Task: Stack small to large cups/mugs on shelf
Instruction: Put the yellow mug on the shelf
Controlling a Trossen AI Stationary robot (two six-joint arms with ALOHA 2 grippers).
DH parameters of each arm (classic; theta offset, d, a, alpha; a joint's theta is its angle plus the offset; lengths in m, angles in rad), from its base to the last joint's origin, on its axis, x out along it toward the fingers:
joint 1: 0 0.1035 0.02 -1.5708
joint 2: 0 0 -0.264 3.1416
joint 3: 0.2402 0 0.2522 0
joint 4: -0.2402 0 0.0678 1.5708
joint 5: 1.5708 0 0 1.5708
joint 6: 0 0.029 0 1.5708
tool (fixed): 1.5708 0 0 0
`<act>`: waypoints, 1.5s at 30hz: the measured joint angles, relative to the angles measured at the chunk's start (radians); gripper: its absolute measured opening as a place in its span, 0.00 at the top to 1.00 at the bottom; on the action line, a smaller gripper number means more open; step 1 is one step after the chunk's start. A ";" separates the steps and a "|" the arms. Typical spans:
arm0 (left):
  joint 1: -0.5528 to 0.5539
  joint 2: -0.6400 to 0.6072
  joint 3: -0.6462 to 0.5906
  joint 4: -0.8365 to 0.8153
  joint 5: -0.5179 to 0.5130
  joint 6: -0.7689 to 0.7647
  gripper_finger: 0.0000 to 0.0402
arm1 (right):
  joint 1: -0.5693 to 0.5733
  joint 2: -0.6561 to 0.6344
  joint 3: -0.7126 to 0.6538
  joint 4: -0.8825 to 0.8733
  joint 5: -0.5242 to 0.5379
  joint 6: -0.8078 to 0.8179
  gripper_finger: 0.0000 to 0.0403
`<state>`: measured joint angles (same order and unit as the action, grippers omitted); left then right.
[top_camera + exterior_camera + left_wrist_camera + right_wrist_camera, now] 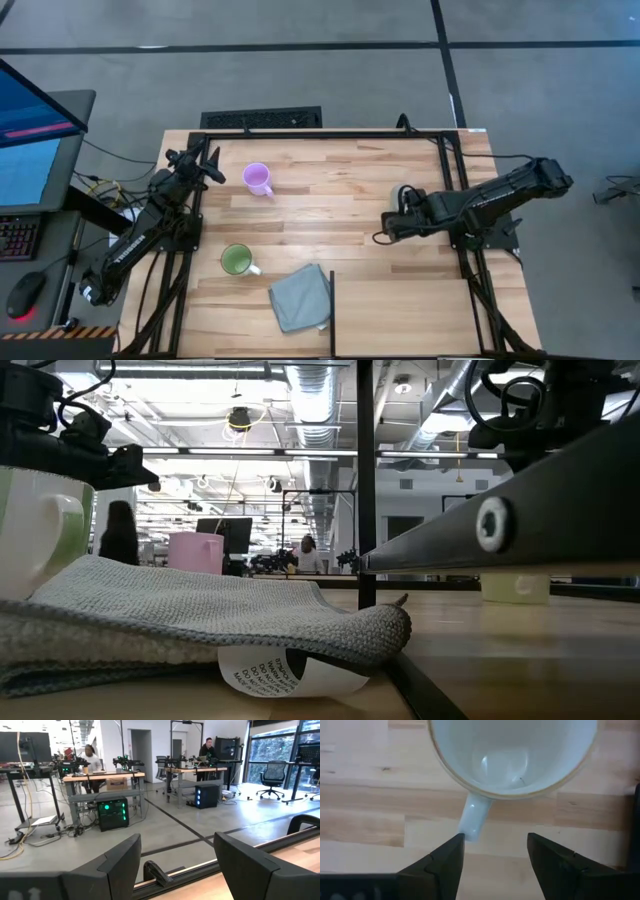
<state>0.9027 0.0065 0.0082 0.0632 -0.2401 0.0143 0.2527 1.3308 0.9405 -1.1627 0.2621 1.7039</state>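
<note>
purple mug (258,178) back-left | green mug (237,260) beside grey cloth (300,297)

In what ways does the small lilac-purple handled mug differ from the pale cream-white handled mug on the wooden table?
The lilac-purple mug stands free near the table's far left, with no gripper above it; the cream-white mug sits toward the right, largely hidden under the right gripper, whose open fingers point down at its handle. The lilac-purple mug is vivid, the cream-white mug pale. Both stand upright, mouth up, apparently empty.
</note>
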 joint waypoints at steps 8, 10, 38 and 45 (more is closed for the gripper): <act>0.000 0.000 0.000 0.000 0.000 0.003 0.40 | -0.014 0.000 0.000 0.001 0.002 -0.011 0.41; 0.000 0.000 0.000 0.000 0.000 0.011 0.40 | -0.014 0.000 0.000 0.004 0.001 -0.011 0.41; 0.000 0.000 0.000 0.000 -0.001 0.019 0.40 | -0.020 0.001 -0.001 0.068 0.032 -0.011 0.41; 0.000 0.000 0.000 0.000 -0.001 0.019 0.40 | -0.019 0.001 -0.001 0.068 0.035 -0.012 0.41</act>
<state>0.9027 0.0063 0.0082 0.0631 -0.2409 0.0334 0.2333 1.3315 0.9394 -1.0946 0.2970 1.6920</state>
